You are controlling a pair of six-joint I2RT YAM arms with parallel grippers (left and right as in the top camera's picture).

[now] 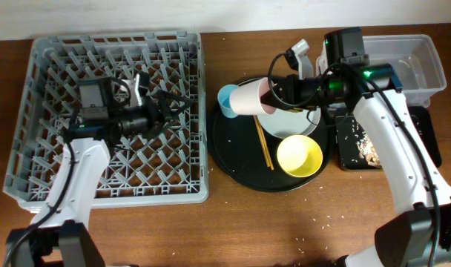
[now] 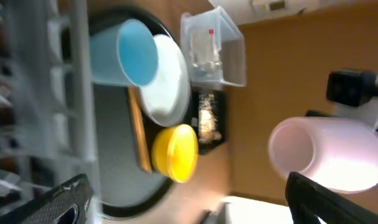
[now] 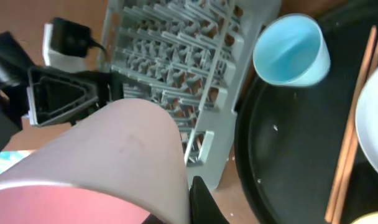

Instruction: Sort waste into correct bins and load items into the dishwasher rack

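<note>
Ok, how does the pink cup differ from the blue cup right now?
The pink cup is held in the right end effector; the blue cup stands free on the round black tray. The pink cup lies sideways, base toward the rack; the blue cup is upright, mouth up. Both look empty.

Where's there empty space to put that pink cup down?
The dishwasher rack holds nothing; only the left gripper hangs over its middle. Bare table lies in front of the round black tray. That tray is crowded: blue cup, plate, yellow bowl, chopsticks.
</note>
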